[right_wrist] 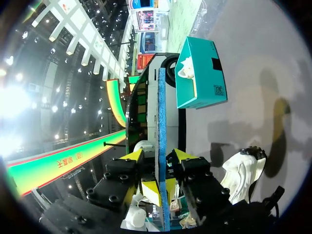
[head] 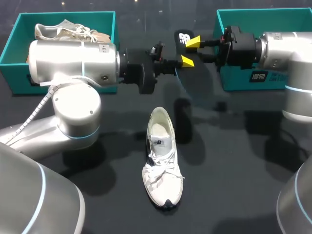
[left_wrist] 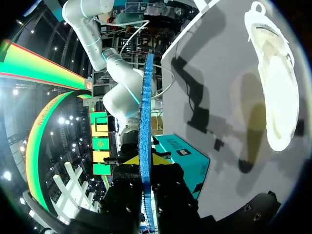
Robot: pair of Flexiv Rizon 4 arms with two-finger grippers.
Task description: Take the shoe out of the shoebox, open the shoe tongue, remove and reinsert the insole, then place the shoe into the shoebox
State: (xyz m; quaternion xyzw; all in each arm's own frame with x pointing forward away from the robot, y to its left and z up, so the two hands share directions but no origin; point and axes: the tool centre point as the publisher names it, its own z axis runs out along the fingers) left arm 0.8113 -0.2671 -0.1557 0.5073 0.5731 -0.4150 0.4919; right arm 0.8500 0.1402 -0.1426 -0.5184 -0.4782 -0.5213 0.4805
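Note:
The dark insole (head: 183, 38), blue underneath, hangs in the air between my two grippers at the back middle. My left gripper (head: 185, 61) is shut on it, and in the left wrist view the insole's blue edge (left_wrist: 145, 97) is pinched between the fingers. My right gripper (head: 194, 42) is open around the insole's other side. In the right wrist view its fingers (right_wrist: 134, 156) stand clear of the blue edge (right_wrist: 162, 112). The white shoe (head: 163, 161) lies on the table below, toe toward the front, with its tongue pulled open.
A teal shoebox (head: 14, 44) at the back left holds another pale shoe (head: 68, 30). A second teal shoebox (head: 243, 80) stands at the back right, under my right arm. The white shoe (left_wrist: 278, 87) (right_wrist: 241, 170) lies alone on the dark table.

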